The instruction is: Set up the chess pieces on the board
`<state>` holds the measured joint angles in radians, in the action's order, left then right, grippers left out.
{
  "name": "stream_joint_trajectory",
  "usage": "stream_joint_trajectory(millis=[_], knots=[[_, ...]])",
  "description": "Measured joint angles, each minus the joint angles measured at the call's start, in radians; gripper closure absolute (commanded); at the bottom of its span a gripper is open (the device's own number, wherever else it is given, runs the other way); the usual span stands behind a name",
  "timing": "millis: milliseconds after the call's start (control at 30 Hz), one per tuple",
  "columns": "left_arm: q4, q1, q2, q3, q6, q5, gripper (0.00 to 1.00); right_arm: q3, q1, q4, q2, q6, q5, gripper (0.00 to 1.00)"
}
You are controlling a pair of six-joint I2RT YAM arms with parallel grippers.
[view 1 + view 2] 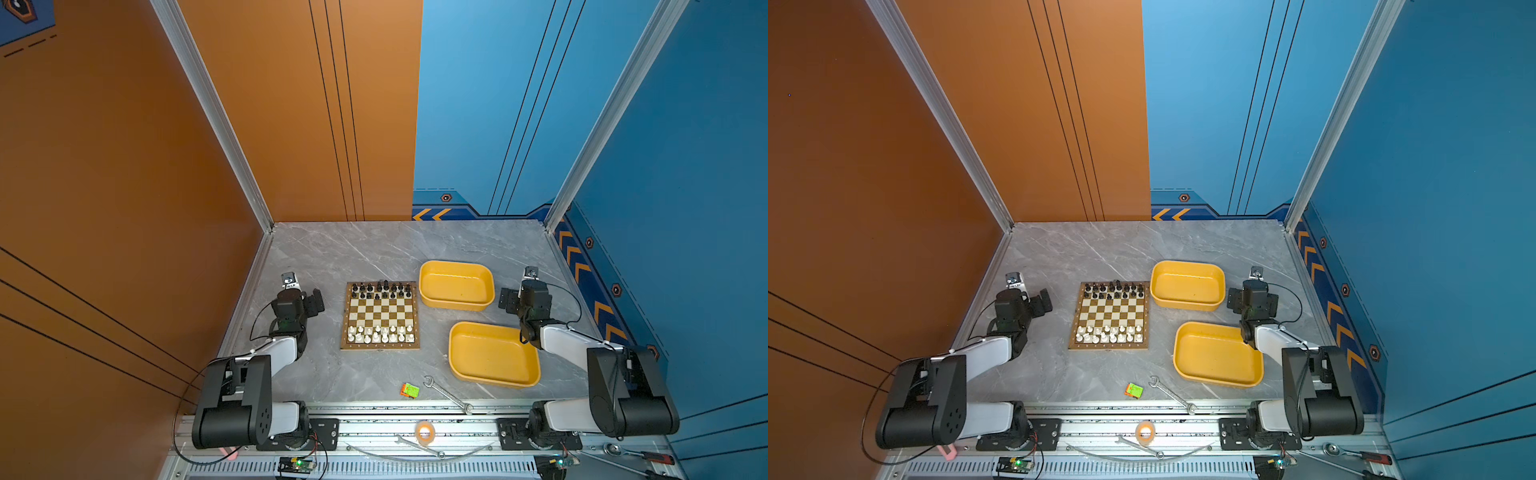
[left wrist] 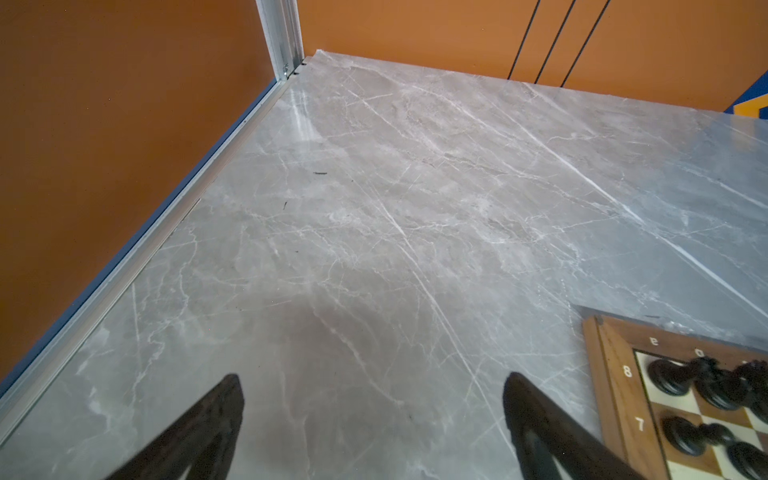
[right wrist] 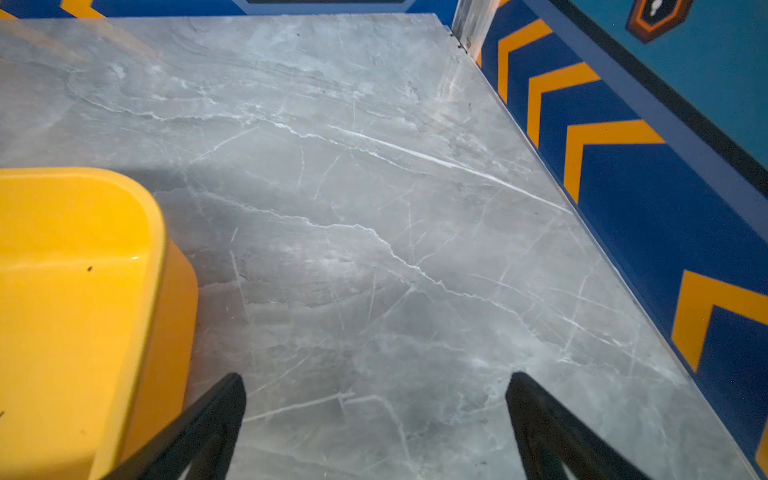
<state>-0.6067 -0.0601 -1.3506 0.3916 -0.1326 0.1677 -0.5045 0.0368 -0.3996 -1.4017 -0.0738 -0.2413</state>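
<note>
Wrench (image 1: 448, 395) lies nearest, at five o'clock from the board (image 1: 380, 345). Left gripper (image 2: 372, 376) waits at its nine o'clock, right gripper (image 3: 376, 376) past three, both spread wide and empty, parked clear, probably because the chess pieces (image 1: 380, 334) already fill both end ranks. Yellow trays (image 1: 457, 264) sit bare at three o'clock. Far corner of the border reads "8", "7", "a".

Pretty clearly a robotics lab test cell, not anyone's home. There's a marble-look bench (image 1: 374, 257) boxed in by orange panels (image 1: 104, 166) and blue printed panels (image 1: 685, 187) on aluminium framing (image 1: 216, 112). Robot arms (image 1: 278, 347) are bolted to a slotted rail (image 1: 374, 424), with a wrench (image 1: 449, 395), a tape roll (image 1: 424, 432) and a bare circuit board (image 1: 297, 462) lying around.
</note>
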Motion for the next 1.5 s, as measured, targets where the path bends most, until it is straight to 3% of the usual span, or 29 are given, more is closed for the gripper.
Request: stream_joint_trajectory(millis=[367,700,1500], knots=[[-0.37,0.089,-0.209,-0.093,0.07,0.034,0.02,0.114,-0.002,-0.354,-0.126,0.016,0.089,0.0],[-0.338,0.088,-0.211,-0.021,0.1,0.034,0.02,0.124,-0.005,-0.427,-0.13,0.018,0.115,0.0],[-0.315,0.088,-0.211,-0.021,0.111,0.031,0.02,0.124,-0.005,-0.432,-0.13,0.018,0.115,0.0]])
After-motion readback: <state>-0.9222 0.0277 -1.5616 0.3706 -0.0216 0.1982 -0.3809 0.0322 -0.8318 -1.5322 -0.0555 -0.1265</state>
